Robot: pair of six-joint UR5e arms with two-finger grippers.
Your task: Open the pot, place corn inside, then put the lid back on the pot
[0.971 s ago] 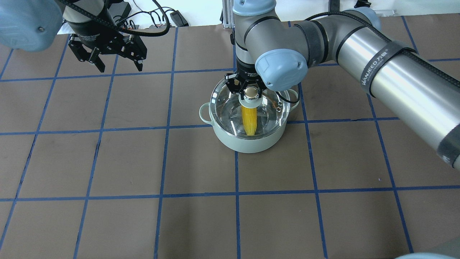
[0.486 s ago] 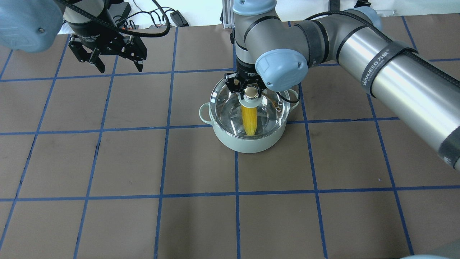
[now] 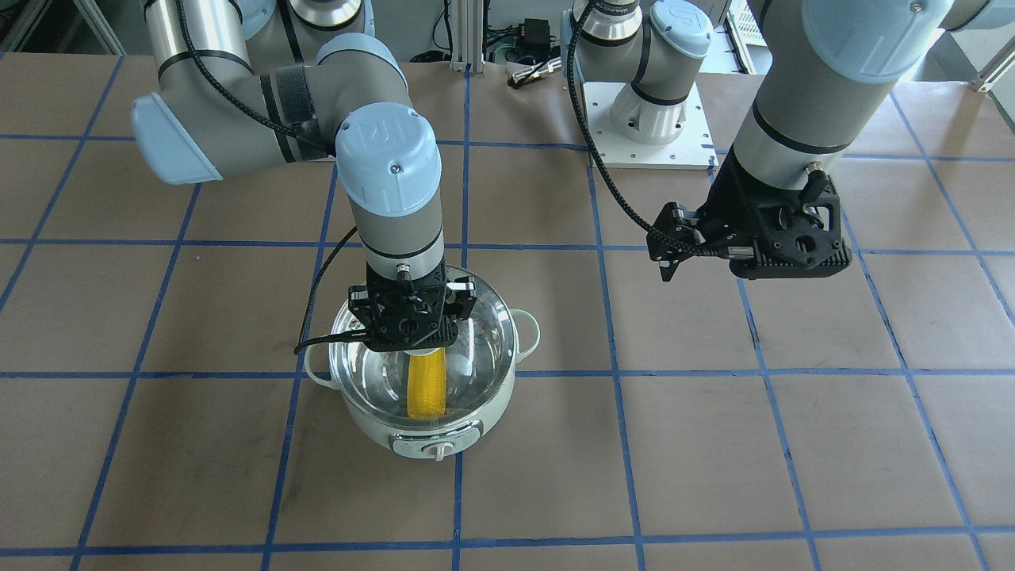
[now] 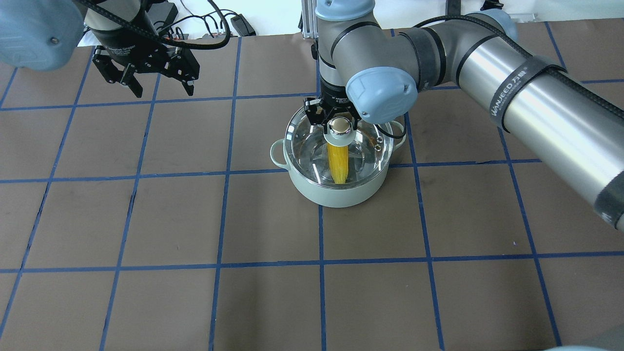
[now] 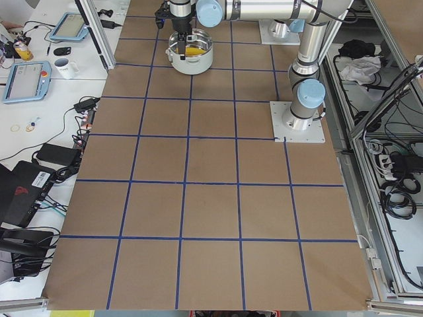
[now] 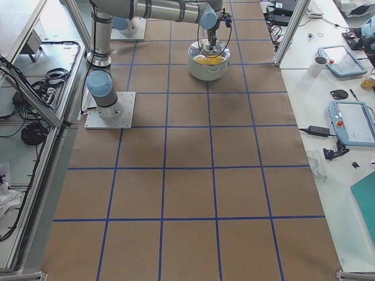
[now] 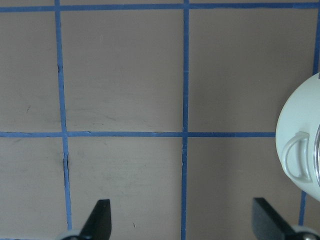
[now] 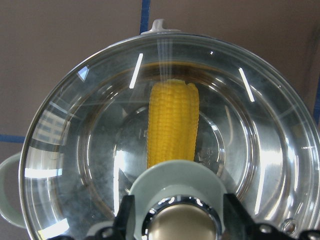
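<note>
The mint-green pot stands mid-table, with its dial panel facing away from me. The yellow corn lies inside it and shows through the glass in the right wrist view. The clear glass lid sits on the pot's rim. My right gripper hangs straight over the gold knob. Its fingers stand on either side of the knob with small gaps, so it is open. My left gripper is open and empty, above the table to the pot's left.
The table is brown paper with a blue tape grid. Cables and power bricks lie at its far edge. The left wrist view shows the pot's side handle at its right edge. Side benches hold tablets and a mug.
My right gripper has stayed in place over the knob, and its opening has barely changed. The lid stays on the pot. The left gripper has not moved.
</note>
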